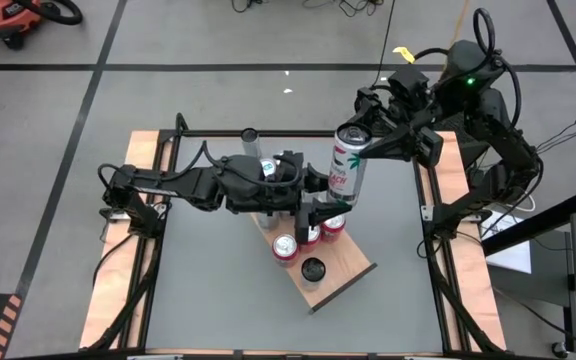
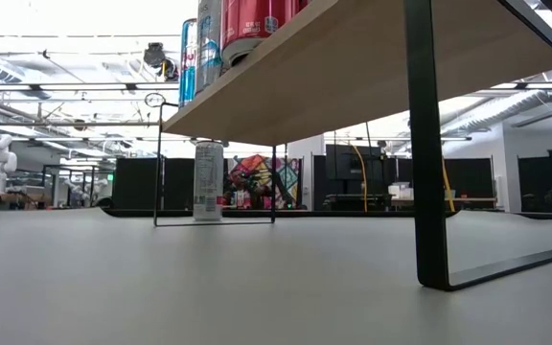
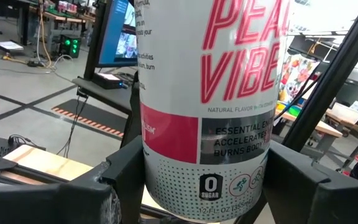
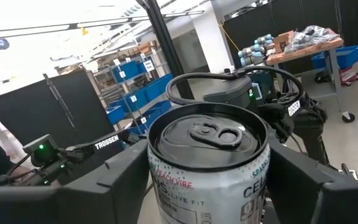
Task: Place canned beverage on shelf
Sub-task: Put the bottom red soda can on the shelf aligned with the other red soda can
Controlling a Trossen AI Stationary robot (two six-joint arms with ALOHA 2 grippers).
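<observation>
Left wrist view: left gripper [image 3: 204,186] fingers [image 3: 120,186] clamp the low part of a white-and-pink can [image 3: 207,93] reading "VIBE", "0 SUGAR". Right gripper [image 4: 207,180] fingers [image 4: 114,174] hug the same can near its top. High view: it hangs above the shelf [image 1: 346,275], over red cans [image 1: 286,248]

The grey tabletop [image 1: 218,290] is carrying my shelf [image 1: 343,275], a light wooden board with a thin black rim, raised on black legs and sitting at an angle. Three red cans [image 1: 286,247] and a dark-topped can [image 1: 313,268] are standing on the board. A white can [image 2: 208,181] is standing directly on the tabletop beyond the shelf.
</observation>
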